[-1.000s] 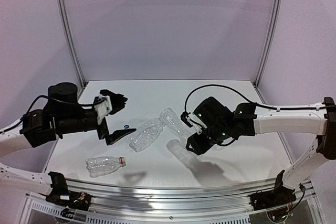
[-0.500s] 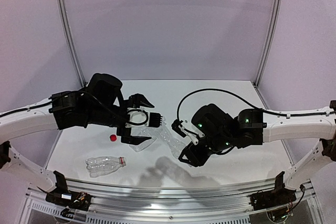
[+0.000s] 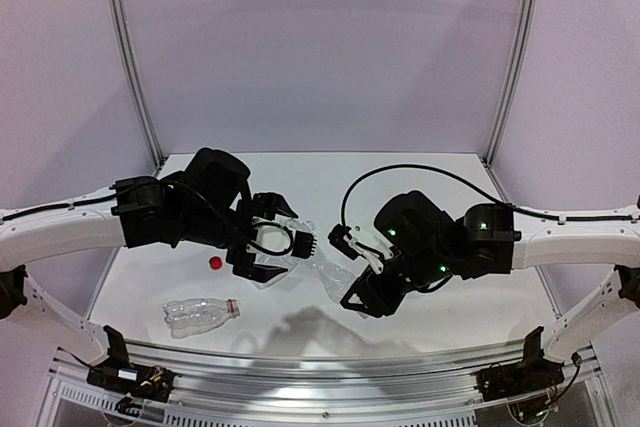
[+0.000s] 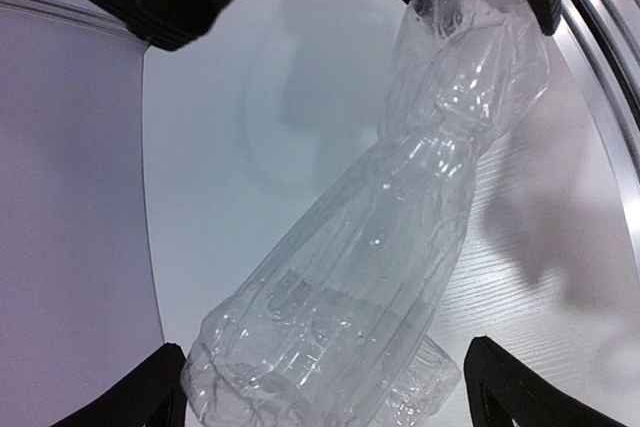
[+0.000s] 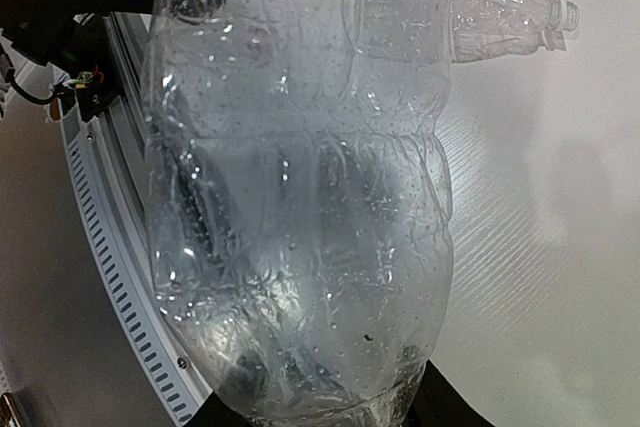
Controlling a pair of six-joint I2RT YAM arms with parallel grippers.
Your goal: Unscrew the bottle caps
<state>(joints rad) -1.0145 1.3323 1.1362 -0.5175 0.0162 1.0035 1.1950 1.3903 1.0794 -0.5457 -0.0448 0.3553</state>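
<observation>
A small bright red plastic cap (image 3: 215,262) is seen loose on the table (image 3: 430,177), at left. A crumpled clear plastic bottle (image 5: 300,197) is clamped by the right fingers (image 3: 358,297); the left fingers (image 4: 140,397) are spread around it.

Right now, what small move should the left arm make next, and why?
Probably close the left gripper on the clear bottle: its fingers stand open either side of it, while the right gripper is shut on its far end. I see no cap on it, so treat this as a steadying grip.
</observation>
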